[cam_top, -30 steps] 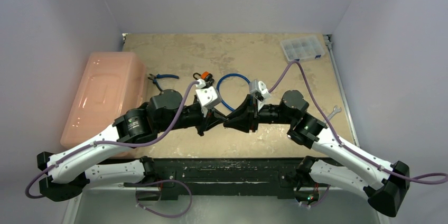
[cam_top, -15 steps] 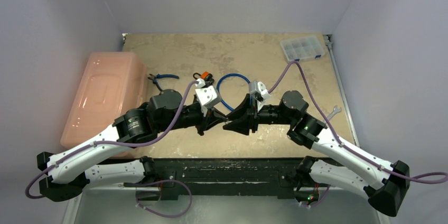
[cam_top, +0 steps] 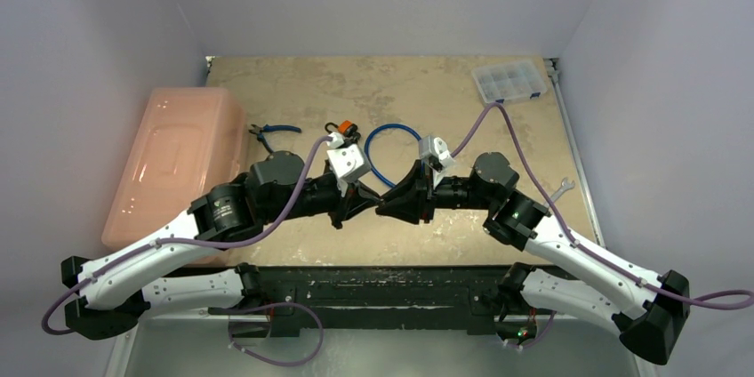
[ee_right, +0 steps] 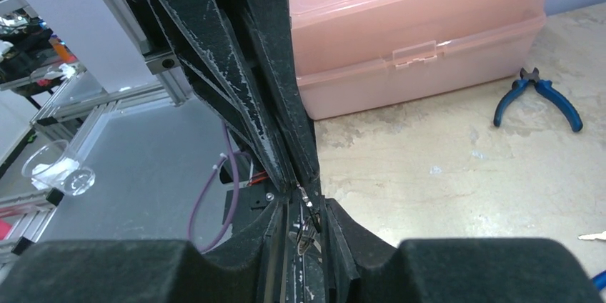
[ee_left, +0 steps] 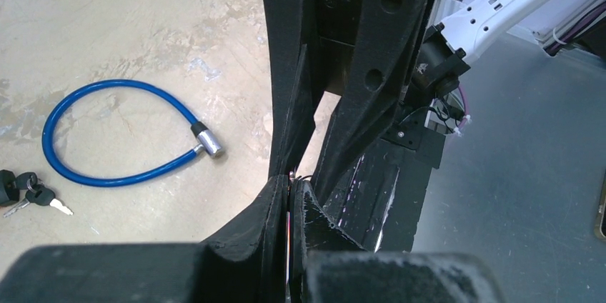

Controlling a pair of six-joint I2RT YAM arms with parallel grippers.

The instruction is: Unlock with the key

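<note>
Where the two arms meet tip to tip over the near middle of the table (cam_top: 462, 115), the right gripper (ee_right: 307, 219) is still partly open around a small metal key (ee_right: 306, 231), which sits between its fingers in the right wrist view. The left gripper (ee_left: 289, 206) is narrow, its fingers almost touching. A thin reddish sliver shows in the gap, but I cannot tell what it is or whether it is gripped. The tips of both grippers point at each other and look to be touching.

The blue cable lock (cam_top: 391, 148) lies curled on the table at 12 o'clock from that meeting point, apart from both grippers, with its silver lock head (ee_left: 209, 140) resting on the surface. A bunch of keys (cam_top: 343, 129) lies at 11 o'clock, just beside the cable. Blue-handled pliers (cam_top: 265, 131) lie at 10 o'clock, near the pink plastic box (cam_top: 173, 159) at 9 o'clock. A clear organiser case (cam_top: 509, 82) sits at 1 o'clock and a wrench (cam_top: 562, 187) at 3 o'clock.
</note>
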